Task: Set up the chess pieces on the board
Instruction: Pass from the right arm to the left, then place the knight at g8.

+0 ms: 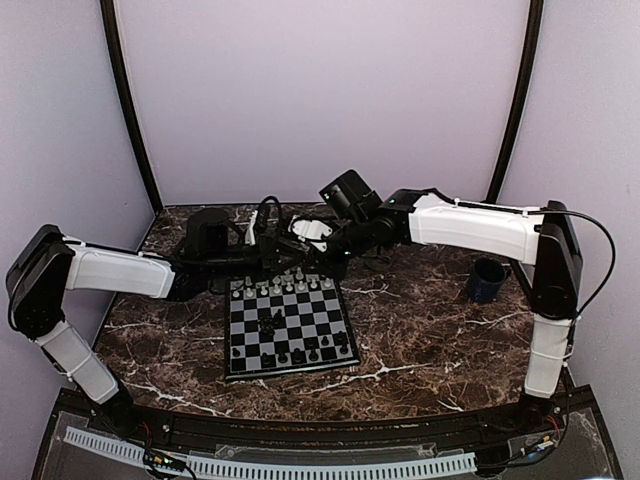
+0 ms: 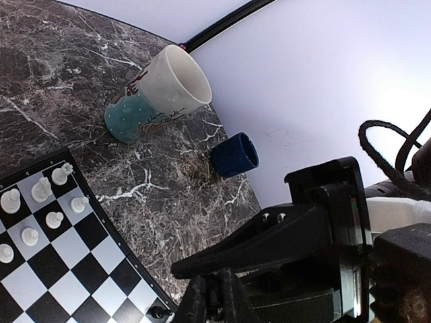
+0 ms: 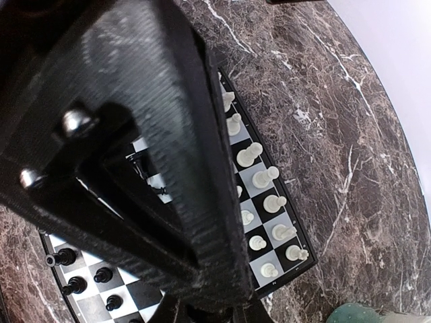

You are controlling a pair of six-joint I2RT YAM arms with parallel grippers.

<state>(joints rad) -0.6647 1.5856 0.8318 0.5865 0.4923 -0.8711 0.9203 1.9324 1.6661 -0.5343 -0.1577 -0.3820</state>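
Observation:
The board [image 1: 288,325] lies in the middle of the table. White chess pieces [image 1: 282,287] fill its two far rows and black ones [image 1: 290,353] stand along its near rows. A few black pieces [image 1: 268,320] are in the middle, some toppled [image 3: 141,161]. My left gripper [image 1: 262,243] hovers behind the board's far edge; in the left wrist view [image 2: 210,306] its fingers are nearly together around a dark slot, and I see no piece there. My right gripper [image 1: 296,246] is close beside it; in the right wrist view [image 3: 215,316] one big finger hides the tips.
A white and teal mug [image 2: 158,91] stands upright behind the board, close to both grippers [image 1: 314,230]. A small dark blue cup [image 1: 487,280] stands at the right. Cables trail behind the grippers.

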